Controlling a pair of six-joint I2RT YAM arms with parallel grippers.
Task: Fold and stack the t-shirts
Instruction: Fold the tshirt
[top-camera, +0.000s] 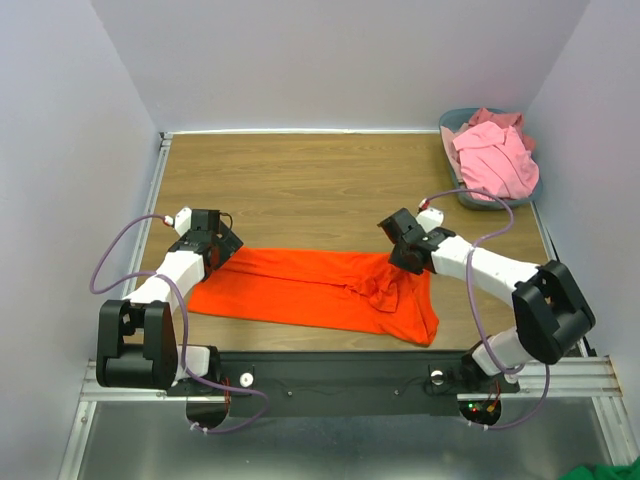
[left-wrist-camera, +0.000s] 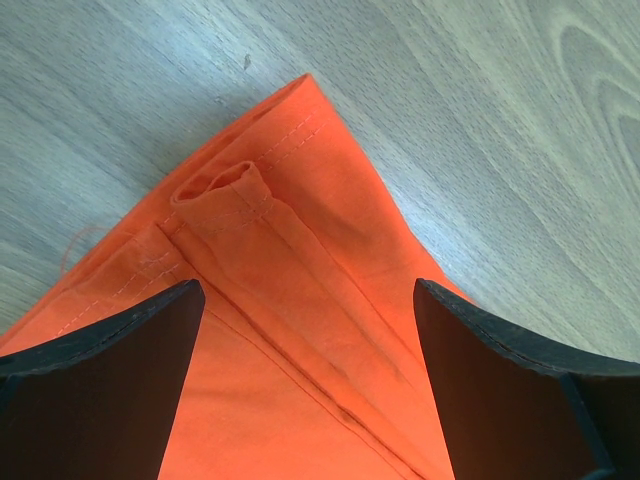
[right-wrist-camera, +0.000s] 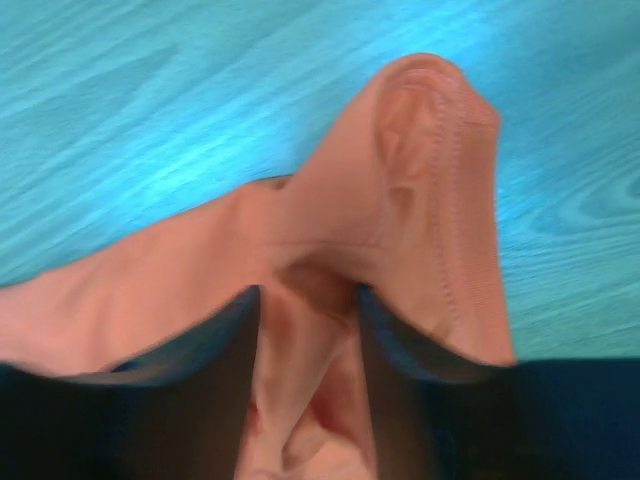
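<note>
The bright orange-red t-shirt (top-camera: 300, 285) lies spread in a long band across the near part of the table, bunched at its right end. My left gripper (top-camera: 228, 243) is over the shirt's far left corner. In the left wrist view it (left-wrist-camera: 308, 290) is open wide, with the hemmed corner (left-wrist-camera: 270, 230) lying flat between the fingers. My right gripper (top-camera: 398, 262) is at the shirt's far right edge. In the right wrist view it (right-wrist-camera: 307, 295) is closing on a fold of the shirt (right-wrist-camera: 420, 180), which drapes over one finger. Pale pink t-shirts (top-camera: 492, 155) are piled in the basket.
The grey-blue plastic basket (top-camera: 446, 135) stands at the far right corner of the wooden table (top-camera: 320, 190), against the right wall. White walls close in the left, back and right sides. The arm bases sit on a black rail at the near edge.
</note>
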